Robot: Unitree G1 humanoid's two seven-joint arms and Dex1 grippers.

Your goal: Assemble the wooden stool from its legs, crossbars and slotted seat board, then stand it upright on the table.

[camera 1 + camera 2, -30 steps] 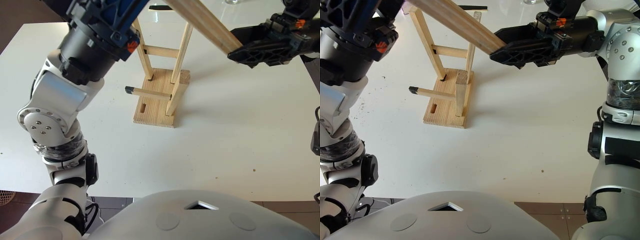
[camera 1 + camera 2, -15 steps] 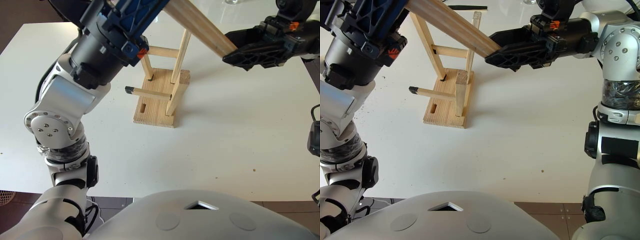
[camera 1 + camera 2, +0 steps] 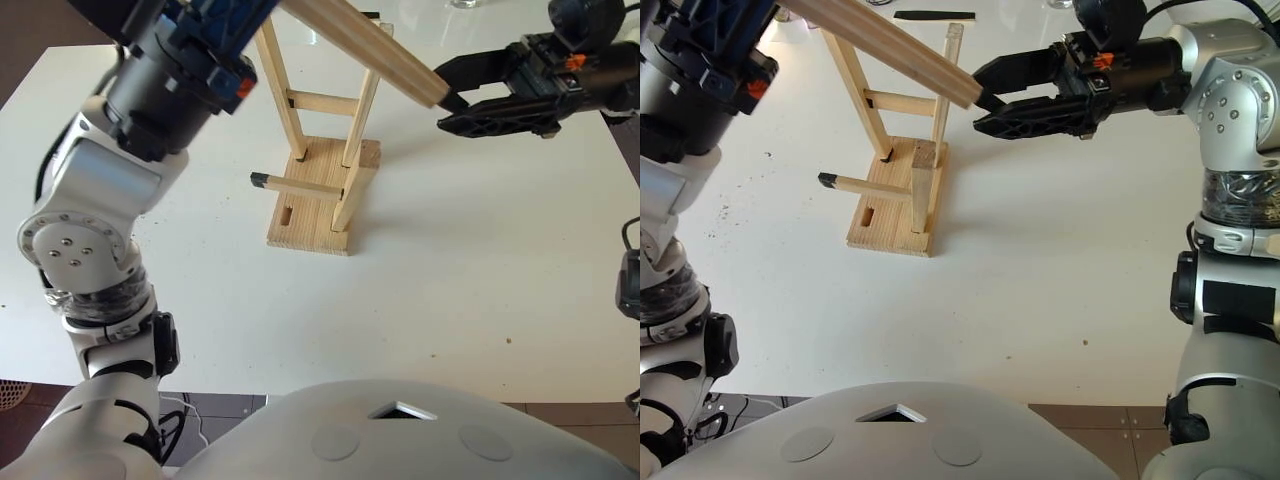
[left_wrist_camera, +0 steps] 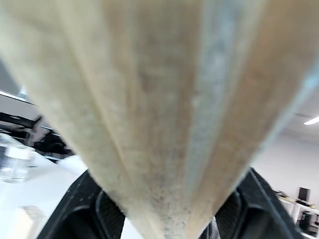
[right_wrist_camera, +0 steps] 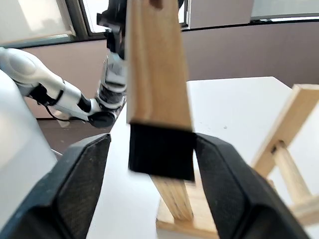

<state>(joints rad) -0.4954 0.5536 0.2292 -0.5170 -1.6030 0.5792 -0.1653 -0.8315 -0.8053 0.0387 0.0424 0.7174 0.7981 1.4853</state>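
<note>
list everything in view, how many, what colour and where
table: one, white, under everything
seat board: one, light wood, flat on the table
standing legs: three, light wood, upright in the seat board
crossbars: two, light wood; one joins the two far legs, one black-tipped juts sideways from the near leg
loose leg: one, light wood with black end cap, in the air above the board
black strip: one, far edge of the table
glass: one, clear, far side
left gripper: blue, shut on the loose leg
right gripper: black, open, fingers either side of the capped end
</note>
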